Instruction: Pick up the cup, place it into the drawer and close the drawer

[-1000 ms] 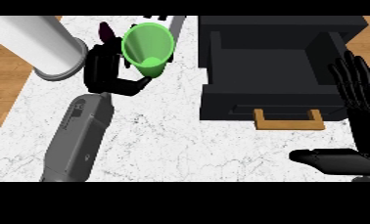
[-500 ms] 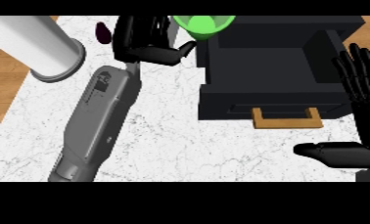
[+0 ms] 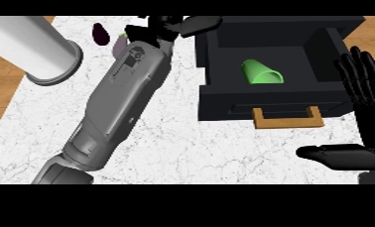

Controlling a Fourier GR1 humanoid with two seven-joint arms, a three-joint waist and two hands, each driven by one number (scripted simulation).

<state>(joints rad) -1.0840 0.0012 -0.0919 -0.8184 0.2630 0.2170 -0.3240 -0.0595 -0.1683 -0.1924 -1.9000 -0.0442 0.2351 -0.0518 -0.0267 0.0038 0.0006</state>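
So the green cup (image 3: 261,72) is lying on its side inside the open black drawer (image 3: 219,62), a bit right of the frame's center, with its open end facing the lower right. The drawer has a tan wooden handle (image 3: 286,120) on its front.

The left hand (image 3: 167,27) is up at the top of the frame, just left of the drawer's back corner. Its fingers look relaxed and spread, and it's got nothing in them. The grey forearm runs diagonally down to the lower left.

The right hand (image 3: 357,80) sits at the right edge, fingers straight and pointing up, thumb sticking out to the left lower down, holding nothing.

There's a big white cylinder (image 3: 36,47) in the upper left, and a small dark purple object (image 3: 99,32) next to it on the marble counter (image 3: 183,146).
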